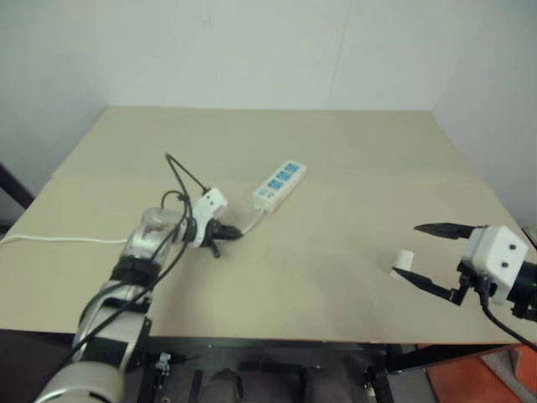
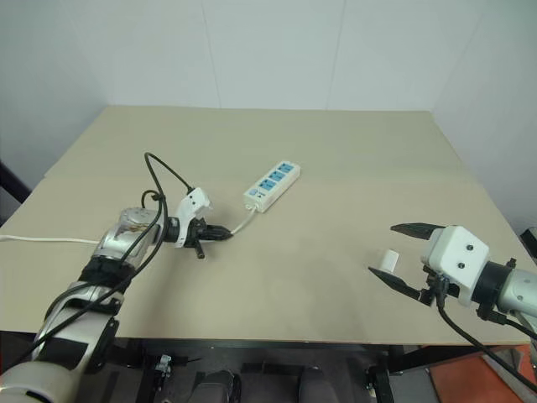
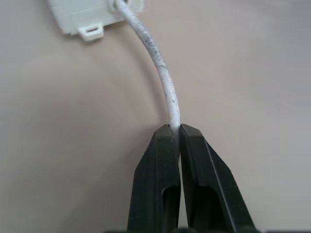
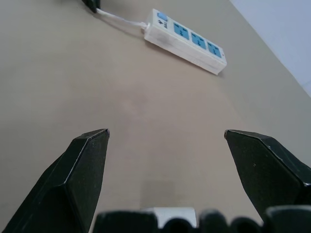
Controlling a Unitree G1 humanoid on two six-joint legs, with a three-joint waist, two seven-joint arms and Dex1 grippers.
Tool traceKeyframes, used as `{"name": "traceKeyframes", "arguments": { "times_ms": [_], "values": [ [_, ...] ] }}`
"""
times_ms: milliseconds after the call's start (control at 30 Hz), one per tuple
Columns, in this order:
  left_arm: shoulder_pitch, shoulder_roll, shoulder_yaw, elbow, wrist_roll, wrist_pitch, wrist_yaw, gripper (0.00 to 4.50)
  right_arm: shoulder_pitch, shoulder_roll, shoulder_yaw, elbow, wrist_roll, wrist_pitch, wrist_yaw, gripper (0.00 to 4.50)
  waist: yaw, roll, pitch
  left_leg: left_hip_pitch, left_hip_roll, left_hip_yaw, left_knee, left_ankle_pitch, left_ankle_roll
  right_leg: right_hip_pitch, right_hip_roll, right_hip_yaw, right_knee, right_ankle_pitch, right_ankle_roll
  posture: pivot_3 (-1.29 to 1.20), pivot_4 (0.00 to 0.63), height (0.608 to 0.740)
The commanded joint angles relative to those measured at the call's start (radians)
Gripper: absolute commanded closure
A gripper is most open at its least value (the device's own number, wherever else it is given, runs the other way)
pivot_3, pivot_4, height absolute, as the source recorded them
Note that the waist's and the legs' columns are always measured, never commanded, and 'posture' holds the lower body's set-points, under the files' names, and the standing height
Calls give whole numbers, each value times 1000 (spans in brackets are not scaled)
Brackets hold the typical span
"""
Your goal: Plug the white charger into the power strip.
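The power strip (image 1: 279, 185) lies diagonally near the middle of the table, blue sockets facing up. Its thin white cord (image 3: 160, 68) curves from the strip's near end toward my left gripper (image 1: 226, 233), which is shut on the cord just short of the strip. The white charger (image 1: 404, 256), a small white block, sits on the table at the right. My right gripper (image 1: 405, 249) hovers there with its black fingers spread wide on either side of the charger, not gripping it. The right wrist view looks across bare table toward the power strip (image 4: 187, 40).
The tan table (image 1: 352, 159) stands against a white wall. The strip's cord (image 1: 50, 239) trails away over the left edge. Open tabletop lies between the strip and the charger. The near table edge runs just below both grippers.
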Motion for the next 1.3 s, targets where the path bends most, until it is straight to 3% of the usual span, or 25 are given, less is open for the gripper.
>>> {"name": "traceKeyframes", "arguments": {
  "times_ms": [33, 233, 433, 733, 833, 1033, 1300],
  "values": [
    [63, 95, -9, -176, -7, -7, -70, 4474, -4, -8, -13, -13, 4, -1, -1, 0, -3, 0, 0, 0, 0, 0, 0, 0, 0, 0, 0, 0, 0, 0, 0, 0, 150, 740],
    [198, 211, 33, -344, -33, 46, -72, 4474, 7, -8, -8, -16, 6, -4, 10, 0, -1, 0, 0, 0, 0, 0, 0, 0, 0, 0, 0, 0, 0, 0, 0, 0, 150, 740],
    [267, 265, 66, -400, -71, 71, -62, 2844, -14, -12, 10, -2, 7, -6, 16, 0, -1, 0, 0, 1, 1, 1, 0, 0, 0, 0, 0, 0, 0, 0, 0, 0, 150, 740],
    [241, 205, 172, -409, -229, 41, -59, 51, -4, -20, 2, -4, 1, -1, 25, 0, 0, 0, 0, 1, 1, 1, 0, 0, 0, 0, 0, 0, 0, 0, 0, 0, 150, 740],
    [233, 147, 219, -403, -262, -9, -4, 51, 0, -14, -1, -8, 2, -4, 18, 0, 0, 0, 0, 1, 1, 1, 0, 0, 0, 1, 0, 0, 0, 0, 0, 0, 150, 740],
    [239, -69, 276, -359, -271, -206, 168, 51, 0, -12, 6, -14, 4, -5, 13, 0, 3, 0, 0, 1, 0, 0, 1, 0, 0, 1, -1, 0, 0, 0, -1, 0, 150, 740],
    [208, -193, 224, -151, -177, -401, 282, 51, -3, -15, 3, -17, 6, -4, 14, 0, 1, 0, 0, 2, 0, 0, 1, 0, 0, 2, 0, 0, 0, 1, -1, 0, 150, 740]
  ]
}}
